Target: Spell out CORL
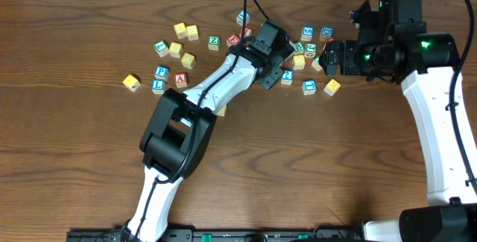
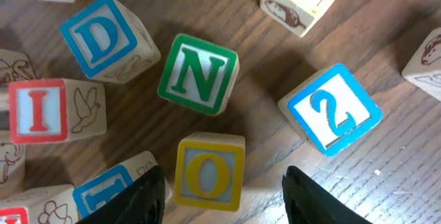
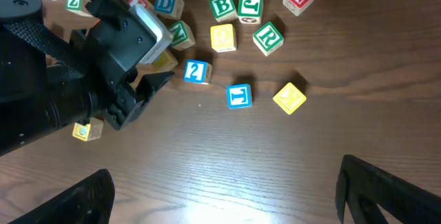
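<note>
My left gripper (image 2: 224, 196) is open and straddles a yellow-faced O cube (image 2: 209, 172) standing on the table. The left finger is close beside the cube and the right finger stands well clear. From overhead the left gripper (image 1: 272, 67) hides that cube. The green R cube (image 3: 267, 38) sits among the right-hand cubes, next to a yellow cube (image 3: 222, 37) whose letter I cannot read. The blue L cube (image 1: 157, 86) lies far left, below a blue P cube (image 1: 161, 71). My right gripper (image 3: 224, 186) hangs open over bare wood.
Around the O cube are a green N (image 2: 200, 74), a blue D (image 2: 101, 38), a blue 2 (image 2: 333, 110) and a red I (image 2: 40, 110). Another yellow cube (image 3: 289, 98) and a blue cube (image 3: 239, 96) lie nearer the right gripper.
</note>
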Controlling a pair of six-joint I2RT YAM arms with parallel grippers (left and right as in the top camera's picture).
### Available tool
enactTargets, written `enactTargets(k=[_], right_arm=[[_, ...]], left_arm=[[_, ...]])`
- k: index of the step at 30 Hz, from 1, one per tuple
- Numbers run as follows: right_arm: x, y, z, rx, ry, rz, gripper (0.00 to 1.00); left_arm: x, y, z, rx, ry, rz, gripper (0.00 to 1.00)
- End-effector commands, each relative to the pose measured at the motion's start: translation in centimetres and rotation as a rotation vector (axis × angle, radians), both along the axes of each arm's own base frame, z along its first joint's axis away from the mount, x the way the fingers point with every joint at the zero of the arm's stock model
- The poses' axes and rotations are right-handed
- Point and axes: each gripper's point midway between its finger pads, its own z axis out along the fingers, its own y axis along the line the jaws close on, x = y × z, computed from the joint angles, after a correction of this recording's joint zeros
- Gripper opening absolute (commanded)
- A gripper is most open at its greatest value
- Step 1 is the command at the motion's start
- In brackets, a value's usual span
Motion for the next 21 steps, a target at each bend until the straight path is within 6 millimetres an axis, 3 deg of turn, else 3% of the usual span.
enactTargets(k=[1, 9, 14, 16, 21], right_arm=[[-0.2, 0.1, -0.4, -0.018, 0.009, 0.015, 0.99], [-0.4, 0.1, -0.4, -0.018, 0.015, 0.015, 0.99], [-0.3, 0.1, -0.4, -0.018, 0.014, 0.015, 0.99], [-0.3, 0.1, -0.4, -0.018, 0.014, 0.015, 0.99], [-0.2, 0.1, -0.4, -0.018, 0.009, 0.015, 0.99]], left_arm=[[0.7, 0.0, -0.4, 0.012, -0.022, -0.009, 0.54], [0.9, 0.3, -2.7, 0.041, -0.009, -0.003, 0.54], [1.1, 0.4, -2.7, 0.046, -0.015, 0.002, 0.54], [1.1, 0.4, -2.7, 0.045, -0.016, 0.003, 0.43], [1.3, 0.3, -1.2, 0.025, -0.034, 0.023, 0.34]])
